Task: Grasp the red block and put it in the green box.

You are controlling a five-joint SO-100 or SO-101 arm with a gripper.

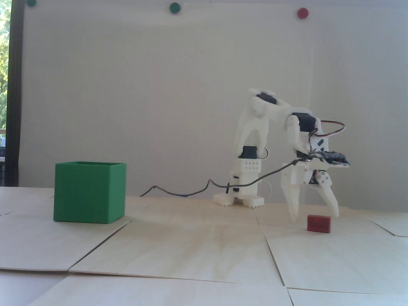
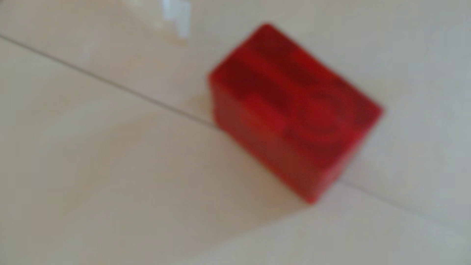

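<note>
The red block [image 1: 319, 223] lies on the pale wooden table at the right of the fixed view. My white gripper [image 1: 315, 217] points down over it, open and empty, with one fingertip [image 1: 295, 219] left of the block and the other [image 1: 334, 212] at its upper right. The blurred wrist view shows the block [image 2: 293, 109] large, lying across a seam between panels, with one white fingertip [image 2: 178, 17] at the top left. The green box [image 1: 90, 192] stands open-topped on the table far to the left.
The arm's white base [image 1: 240, 188] stands behind, between box and block. A dark cable [image 1: 191, 191] hangs in the air from the gripper toward the left. The table is made of pale panels with seams [image 1: 269, 247]. Coloured dots sit high on the wall.
</note>
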